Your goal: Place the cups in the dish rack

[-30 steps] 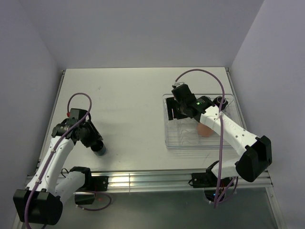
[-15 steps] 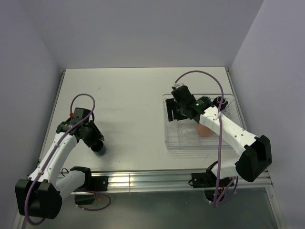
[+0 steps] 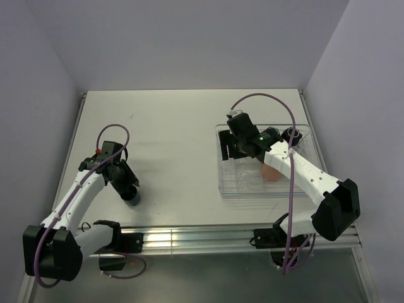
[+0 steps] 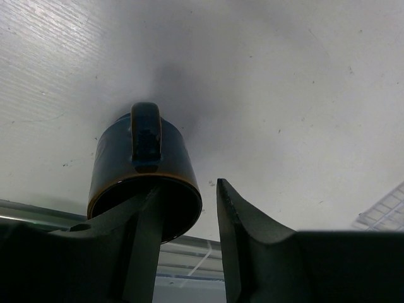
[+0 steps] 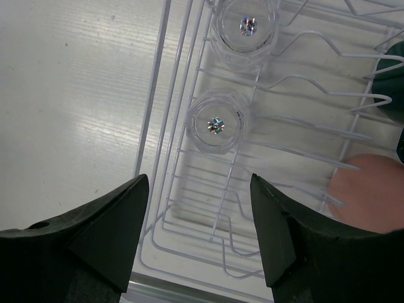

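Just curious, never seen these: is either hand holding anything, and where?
Nothing yet. The left hand straddles the dark mug at its rim, gap showing; the right hand is empty.

Your top view looks down from high behind the near edge over the white counter [image 3: 170, 126]. The left wrist camera hugs the dark handled mug [image 4: 117, 164]. The right wrist camera peers down into the clear wire-pronged rack [image 5: 208, 221]. Both also show overhead.

My left arm swings in toward the mug.
Over the last second my left arm [image 3: 82, 186] has swung rightward, bringing its wrist closer above the dark glazed handled mug [image 4: 136, 158].
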Available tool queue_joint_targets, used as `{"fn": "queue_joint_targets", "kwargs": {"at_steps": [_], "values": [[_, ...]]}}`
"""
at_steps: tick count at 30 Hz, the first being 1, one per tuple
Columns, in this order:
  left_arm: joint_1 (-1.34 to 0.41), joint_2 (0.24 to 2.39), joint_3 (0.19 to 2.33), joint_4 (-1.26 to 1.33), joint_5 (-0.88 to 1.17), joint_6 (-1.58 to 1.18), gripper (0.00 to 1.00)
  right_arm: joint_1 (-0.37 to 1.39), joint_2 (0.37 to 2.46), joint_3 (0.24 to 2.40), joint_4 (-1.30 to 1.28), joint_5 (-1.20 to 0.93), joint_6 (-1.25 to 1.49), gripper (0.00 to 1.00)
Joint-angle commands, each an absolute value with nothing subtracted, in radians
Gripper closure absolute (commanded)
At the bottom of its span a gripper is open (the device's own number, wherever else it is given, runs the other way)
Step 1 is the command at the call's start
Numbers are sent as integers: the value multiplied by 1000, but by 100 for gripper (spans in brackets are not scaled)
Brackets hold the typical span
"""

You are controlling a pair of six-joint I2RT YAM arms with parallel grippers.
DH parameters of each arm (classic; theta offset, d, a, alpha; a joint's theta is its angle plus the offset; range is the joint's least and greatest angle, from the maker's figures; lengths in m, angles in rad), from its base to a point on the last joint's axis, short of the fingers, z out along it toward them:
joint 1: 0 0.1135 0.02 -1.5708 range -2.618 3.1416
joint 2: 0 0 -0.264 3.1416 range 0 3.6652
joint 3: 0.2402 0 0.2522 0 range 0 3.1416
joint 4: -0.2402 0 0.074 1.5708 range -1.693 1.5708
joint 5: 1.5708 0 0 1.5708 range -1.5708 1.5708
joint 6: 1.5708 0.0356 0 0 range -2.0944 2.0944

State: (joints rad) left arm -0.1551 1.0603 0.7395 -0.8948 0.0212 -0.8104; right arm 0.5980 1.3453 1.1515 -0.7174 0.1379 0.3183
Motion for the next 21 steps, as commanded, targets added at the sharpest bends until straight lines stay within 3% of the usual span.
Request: {"fn": "queue_joint_targets", "kwargs": {"at_steps": [1,10,11,12,14,21], "values": [[-169,1078,739,-880,6,-830,57,601,1338,1141,-678,135,301,27],[-198,1132,738,-887,6,-830,61,598,1318,1115,-666,126,293,27],[-201,1137,738,-885,6,-828,64,598,1315,1111,-664,129,293,27],[-202,1147,738,-885,6,-825,82,597,1307,1109,-664,129,293,27],[-202,1158,739,-882,6,-818,100,597,1301,1106,-666,129,293,27],[-202,1181,918,-884,141,-727,100,594,1264,1114,-670,140,307,27]]}}
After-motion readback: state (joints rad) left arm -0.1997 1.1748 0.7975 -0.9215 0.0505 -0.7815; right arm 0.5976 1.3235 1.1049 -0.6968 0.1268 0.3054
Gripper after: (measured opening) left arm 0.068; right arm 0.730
